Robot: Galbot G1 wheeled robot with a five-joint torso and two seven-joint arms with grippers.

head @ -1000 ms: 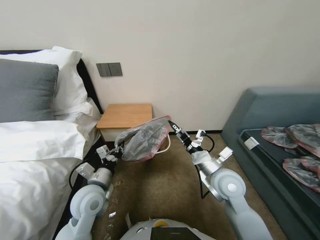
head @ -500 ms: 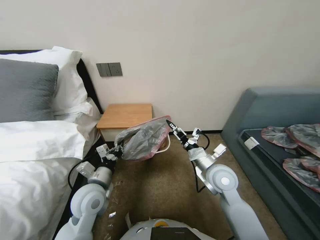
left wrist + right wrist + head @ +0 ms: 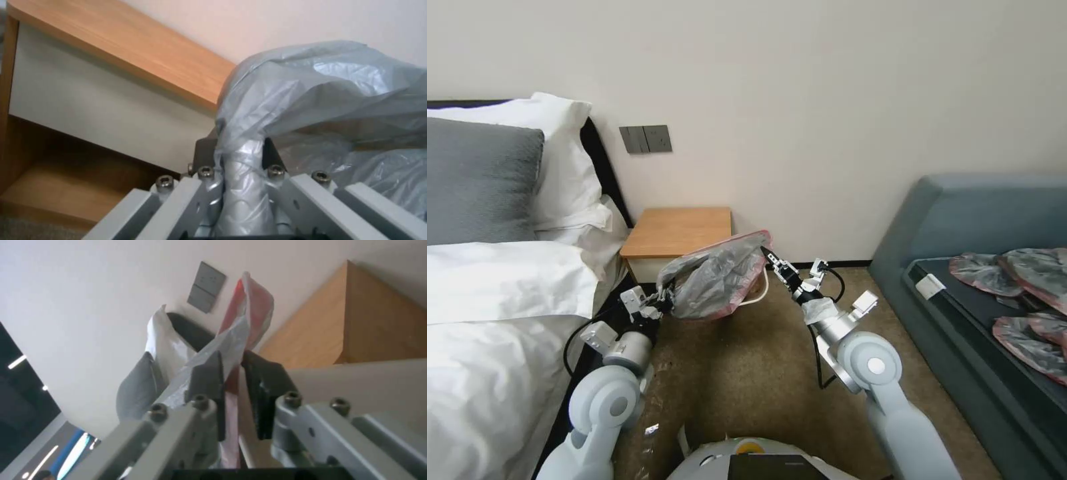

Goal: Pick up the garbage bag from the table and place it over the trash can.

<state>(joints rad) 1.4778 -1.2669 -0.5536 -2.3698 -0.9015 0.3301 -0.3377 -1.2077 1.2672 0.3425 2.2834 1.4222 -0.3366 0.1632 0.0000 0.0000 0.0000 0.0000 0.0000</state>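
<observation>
The garbage bag (image 3: 715,275), wrinkly grey film with a pinkish-red rim, hangs stretched between both grippers in front of the table (image 3: 678,231). My left gripper (image 3: 662,294) is shut on the bag's left end; the left wrist view has the film (image 3: 311,86) bunched between its fingers (image 3: 205,151), with the table's wooden top (image 3: 133,63) behind. My right gripper (image 3: 768,255) is closing on the rim at the bag's right end, and the right wrist view has the red-edged film (image 3: 242,323) between its pads (image 3: 206,380). Behind the bag, part of the trash can's white rim (image 3: 764,287) peeks out; the bag hides everything else of it.
A bed with white linen (image 3: 500,287) and a grey pillow (image 3: 477,180) lies close on the left. A grey-blue sofa (image 3: 960,220) on the right carries several more bags (image 3: 1027,293). Brown carpet (image 3: 754,373) lies open in front of me.
My right arm has drawn in leftward and nearer, and the bag's right end has hardly moved. The left gripper has barely moved.
</observation>
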